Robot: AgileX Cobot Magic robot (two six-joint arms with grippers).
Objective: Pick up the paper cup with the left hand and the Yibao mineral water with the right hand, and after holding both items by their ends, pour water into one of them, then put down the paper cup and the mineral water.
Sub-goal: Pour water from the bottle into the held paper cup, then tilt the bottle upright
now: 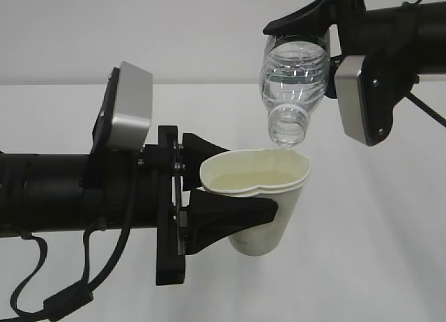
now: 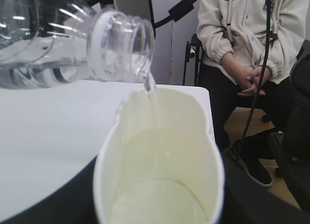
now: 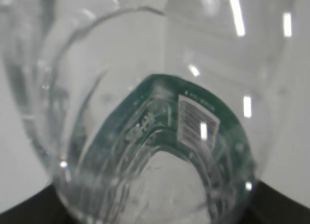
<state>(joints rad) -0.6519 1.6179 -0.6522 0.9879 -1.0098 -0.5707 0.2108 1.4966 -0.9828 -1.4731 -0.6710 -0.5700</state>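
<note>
While the left claw (image 1: pixel 230 189) clamps the paper cup (image 1: pixel 268 203) from the side, its two black fingers (image 1: pixel 233 214) press the cup's upper wall so hard that the rim is squeezed out of round into a kidney shape. That cup sits upright between the fingers, held in the air above the white worktop (image 1: pixel 376 252), its pale cream inside showing. Behind this claw, the black arm carries a grey-white boxy module (image 1: pixel 129 106) on top, and loose black cables (image 1: pixel 63 294) hang beneath it.

Up and to the far side of the cup, the right claw (image 1: pixel 306 19) grips the Yibao mineral water (image 1: pixel 294 81) by its base end, closed on it. This bottle is tipped steeply, mouth down, with its open neck just above the cup's rim on the side away from the left claw. From the left wrist view, a thin stream of water (image 2: pixel 151 95) falls from the bottle's mouth into the cup. From the right wrist view, the bottle's clear base fills the picture, with the dark green label (image 3: pixel 164 112) seen through it.

Beyond the worktop, a seated person (image 2: pixel 247 49) in a pale hooded top rests with hands clasped.
</note>
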